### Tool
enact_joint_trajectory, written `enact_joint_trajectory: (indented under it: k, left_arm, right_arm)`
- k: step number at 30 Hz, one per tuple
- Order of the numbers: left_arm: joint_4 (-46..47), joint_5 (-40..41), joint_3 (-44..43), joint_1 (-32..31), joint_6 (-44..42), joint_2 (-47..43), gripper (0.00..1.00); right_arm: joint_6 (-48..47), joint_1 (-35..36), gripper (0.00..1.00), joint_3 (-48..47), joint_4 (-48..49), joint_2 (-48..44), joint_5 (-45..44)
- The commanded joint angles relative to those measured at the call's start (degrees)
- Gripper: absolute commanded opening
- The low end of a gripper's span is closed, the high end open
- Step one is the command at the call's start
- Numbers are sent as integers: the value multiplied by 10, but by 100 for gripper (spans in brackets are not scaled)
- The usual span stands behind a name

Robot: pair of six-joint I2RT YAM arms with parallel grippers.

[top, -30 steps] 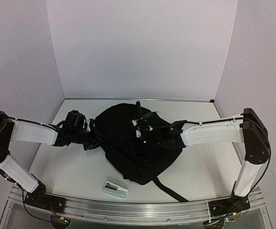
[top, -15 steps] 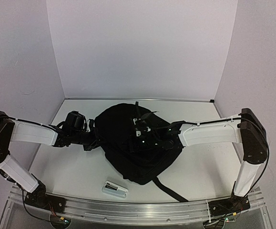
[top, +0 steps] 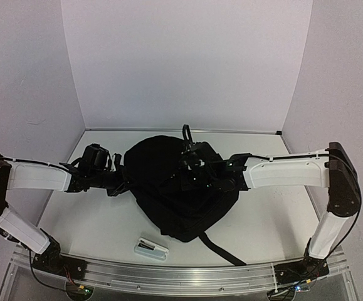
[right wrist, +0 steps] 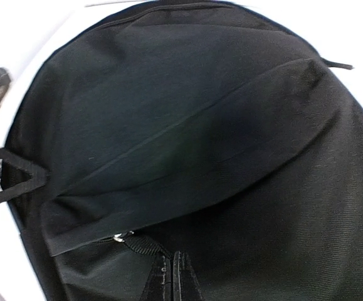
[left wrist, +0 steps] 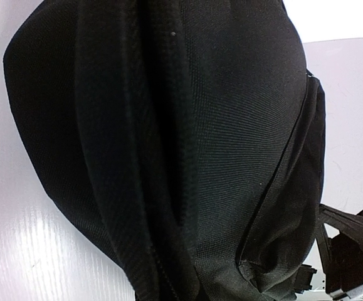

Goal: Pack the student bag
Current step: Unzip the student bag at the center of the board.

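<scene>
- Student bag (top: 178, 200): black fabric backpack lying flat on the white table (top: 269, 219), centre of the top view. It is rounded toward the back wall and narrows toward the near edge.
- One black strap (top: 222, 249) trails from the bag's lower end toward the lower right of the frame.
- A cable loop (top: 185, 130) on the right gripper stands up at the bag's far end.
- Left gripper (top: 120, 183): at the bag's left edge in the top view, dark against dark fabric. The left wrist view is filled by bag fabric and seams, and its fingers are not clearly distinguishable. Cannot tell how the jaws stand.
- Right gripper (right wrist: 172, 258): over the upper middle of the bag. In the right wrist view its fingers sit at bottom centre, pressed together with only a thin line between them.
- A short black pull tab (right wrist: 147, 246) runs from a small metal ring (right wrist: 123, 237) into those fingertips, so the jaws are closed on the tab.
- A curved seam or flap edge crosses the fabric above the ring.
- Small white flat item (top: 151, 249): on the table near the bottom edge, apart from the bag, lower left of it.
</scene>
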State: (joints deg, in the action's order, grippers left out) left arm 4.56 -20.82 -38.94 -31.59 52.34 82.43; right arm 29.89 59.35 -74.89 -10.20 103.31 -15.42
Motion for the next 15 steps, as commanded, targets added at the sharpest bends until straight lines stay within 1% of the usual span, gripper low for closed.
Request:
enact_joint_trajectory:
  k: [1, 10, 15]
  left_arm:
    - [-62, 46, 12, 26, -19, -34, 0]
    - [-93, 47, 19, 36, -29, -63, 0]
    - [-93, 30, 30, 36, -38, -65, 0]
  right_arm:
    - [-6, -44, 0, -17, -42, -28, -85]
    - [-20, -115, 0, 8, -44, -75, -79]
    - [-29, -149, 0, 5, -43, -67, -71]
